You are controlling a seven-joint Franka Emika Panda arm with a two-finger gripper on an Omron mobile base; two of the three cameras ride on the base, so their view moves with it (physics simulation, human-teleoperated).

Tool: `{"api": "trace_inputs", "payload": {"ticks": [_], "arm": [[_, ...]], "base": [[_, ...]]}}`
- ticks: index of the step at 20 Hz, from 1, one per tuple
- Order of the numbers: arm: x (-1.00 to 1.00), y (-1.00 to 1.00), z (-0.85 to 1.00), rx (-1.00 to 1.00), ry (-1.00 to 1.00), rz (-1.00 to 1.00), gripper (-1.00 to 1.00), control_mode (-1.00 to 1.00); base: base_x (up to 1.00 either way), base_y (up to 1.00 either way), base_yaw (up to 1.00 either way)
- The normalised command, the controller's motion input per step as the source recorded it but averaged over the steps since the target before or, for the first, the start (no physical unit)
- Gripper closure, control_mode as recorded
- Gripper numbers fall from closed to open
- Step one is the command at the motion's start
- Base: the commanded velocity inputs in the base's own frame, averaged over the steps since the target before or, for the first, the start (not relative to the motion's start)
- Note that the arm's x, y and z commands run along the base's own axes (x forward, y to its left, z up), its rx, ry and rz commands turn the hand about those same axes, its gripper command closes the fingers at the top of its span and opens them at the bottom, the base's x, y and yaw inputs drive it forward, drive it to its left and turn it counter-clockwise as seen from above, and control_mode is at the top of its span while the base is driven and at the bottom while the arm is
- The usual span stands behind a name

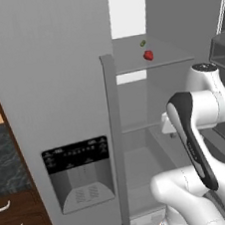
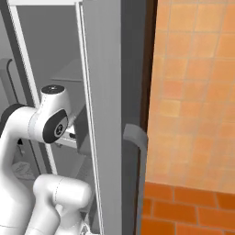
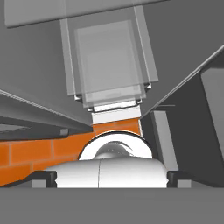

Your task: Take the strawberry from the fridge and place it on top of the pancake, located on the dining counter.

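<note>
Kitchen with orange tiled wall (image 2: 193,92), grey fridge (image 1: 56,91) door open, small red strawberry (image 1: 148,55) on upper fridge shelf (image 1: 172,56), hand released, fingers spread wide.

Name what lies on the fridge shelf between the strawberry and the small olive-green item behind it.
Nothing: in the left base view, bare grey shelf separates the strawberry from the olive-green item.

No words, numbers or brand marks can be read anywhere. The black dispenser panel (image 1: 76,155) on the fridge (image 1: 56,91) door carries two rows of small pale marks along its top, but they are too small and blurred to make out.
</note>
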Motion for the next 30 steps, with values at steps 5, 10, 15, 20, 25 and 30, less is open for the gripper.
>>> {"api": "trace_inputs", "payload": {"ticks": [5,10,15,20,25,30], "arm": [[0.00,0.00,0.00,0.00,0.00,0.00,-1.00,1.00],[0.00,0.00,0.00,0.00,0.00,0.00,-1.00,1.00],[0.00,0.00,0.00,0.00,0.00,0.00,-1.00,1.00],[0.00,0.00,0.00,0.00,0.00,0.00,-1.00,1.00],[0.16,0.07,0.02,-0.01,-0.12,0.01,-1.00,-1.00],[0.35,0.13,0.42,-0.08,-0.39,0.14,-1.00,-1.00]], "base": [[0.03,0.25,-0.18],[0.08,0.23,-0.17],[0.18,0.21,-0.06],[0.16,0.03,0.00],[0.04,0.00,0.00],[0.00,0.00,0.00]]}}
